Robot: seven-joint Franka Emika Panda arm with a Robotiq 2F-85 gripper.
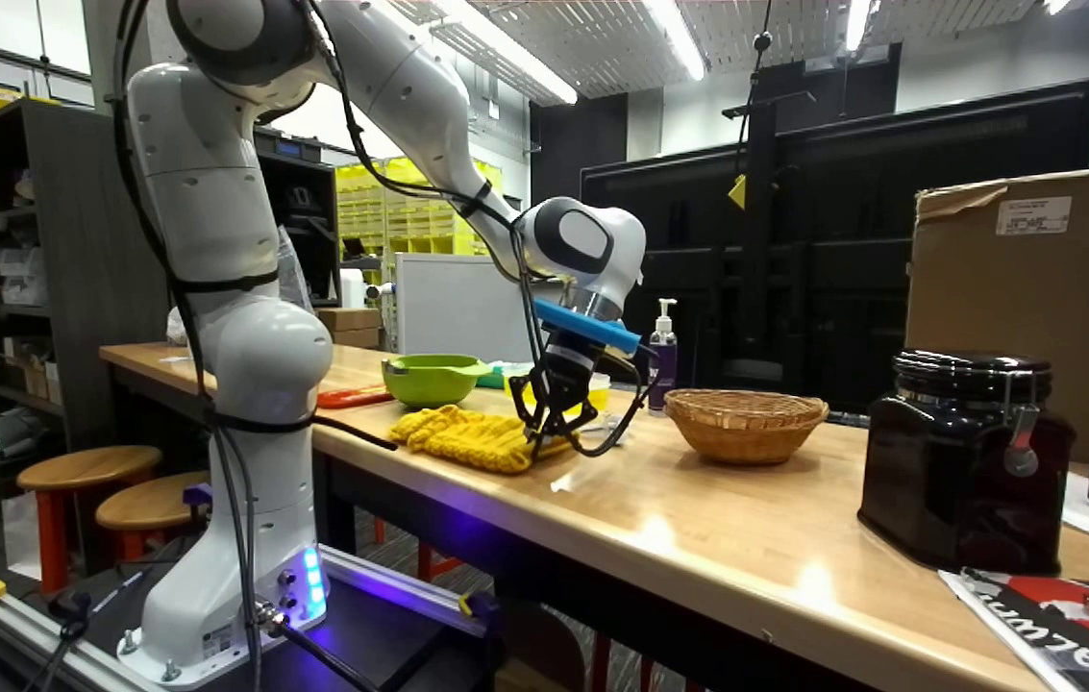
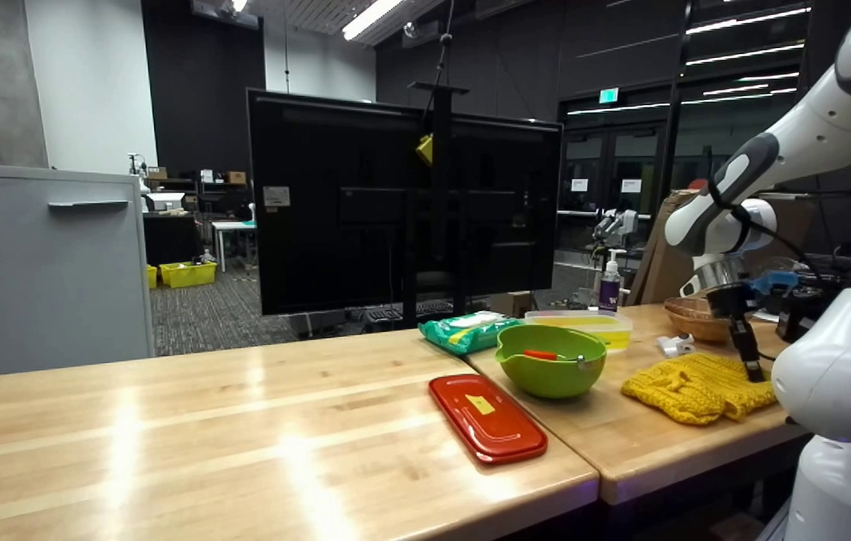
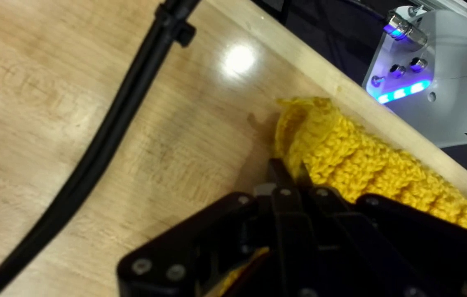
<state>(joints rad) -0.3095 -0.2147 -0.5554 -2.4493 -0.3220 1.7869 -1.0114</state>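
Note:
A yellow knitted cloth lies folded on the wooden table, close to the front edge; it shows in both exterior views, as the cloth (image 1: pixel 457 437) and the cloth (image 2: pixel 684 387). My black gripper (image 1: pixel 536 440) points down at the cloth's end nearer the wicker basket. In the wrist view the cloth (image 3: pixel 365 161) runs off to the right, and a fold of its edge is pinched between the fingertips of my gripper (image 3: pixel 289 165). One finger stands outside on the table side, the other over the knit. How deep the grip goes is hidden.
A wicker basket (image 1: pixel 746 428) and a dark lidded jar (image 1: pixel 967 471) stand along the table, with a pump bottle (image 1: pixel 663 360) behind. Beyond the cloth's far end are a green bowl (image 2: pixel 551 376), a red lid (image 2: pixel 489 421), a wipes packet (image 2: pixel 463 334) and a yellowish plastic container (image 2: pixel 590 327).

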